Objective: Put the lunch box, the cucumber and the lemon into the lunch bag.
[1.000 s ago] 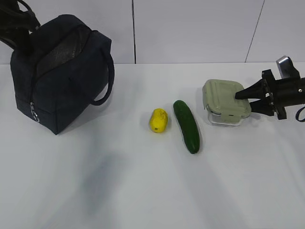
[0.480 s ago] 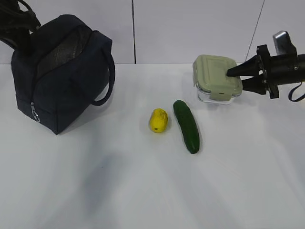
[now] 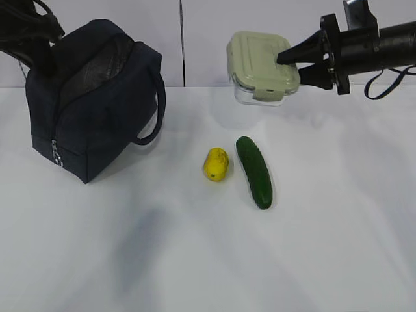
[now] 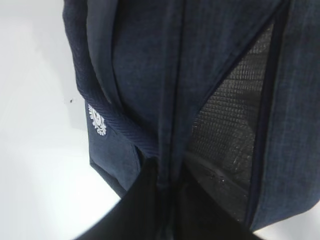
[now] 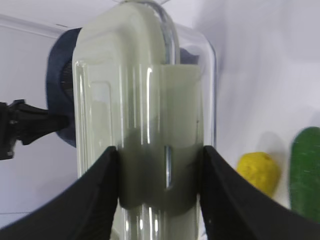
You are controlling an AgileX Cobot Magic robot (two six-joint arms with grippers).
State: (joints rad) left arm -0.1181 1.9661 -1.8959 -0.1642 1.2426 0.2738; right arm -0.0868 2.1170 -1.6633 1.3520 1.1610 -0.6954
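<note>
Raised clear lunch box (image 3: 263, 66), apparently clamped, smooth sage lid

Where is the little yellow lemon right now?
In the exterior view, the lemon lies on the table near the middle, just left of the cucumber and right of the lunch bag.

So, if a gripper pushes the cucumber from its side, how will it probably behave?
The cucumber looks round and smooth, so it will probably roll rather than slide. Its skin seems glossy, perhaps slippery. The lemon lies close beside it and might be knocked.
</note>
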